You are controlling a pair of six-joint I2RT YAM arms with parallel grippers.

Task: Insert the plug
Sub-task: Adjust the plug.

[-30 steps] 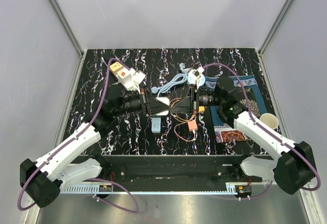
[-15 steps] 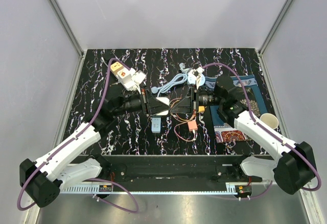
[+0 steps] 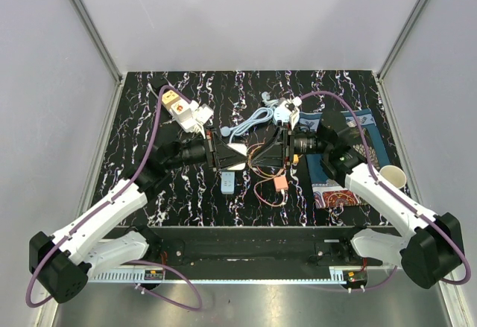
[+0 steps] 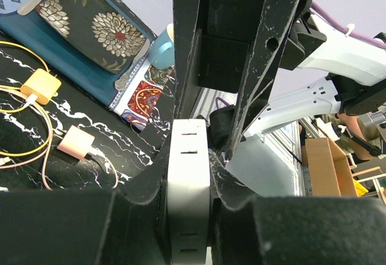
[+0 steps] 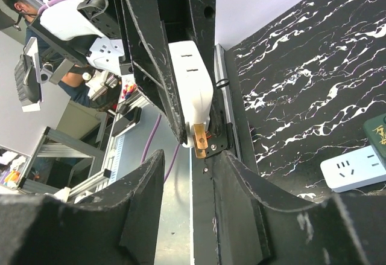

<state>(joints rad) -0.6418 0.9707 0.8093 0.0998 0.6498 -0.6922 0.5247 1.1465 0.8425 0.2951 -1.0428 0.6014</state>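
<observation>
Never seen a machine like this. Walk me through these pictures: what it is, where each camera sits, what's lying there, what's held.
This is a robot with two jointed arms, the left arm and the right arm, bolted at the near edge of a black marbled table. One picture looks down from above and behind them. The other two come from a camera on each wrist, so each shows its own fingers up close. On the table lie a small white socket, a pink charger with thin cables, a light blue cable, a patterned mat and a paper cup. The left hand is shut on a white plug block with brass prongs. The right hand faces it, fingers apart, holding nothing.
</observation>
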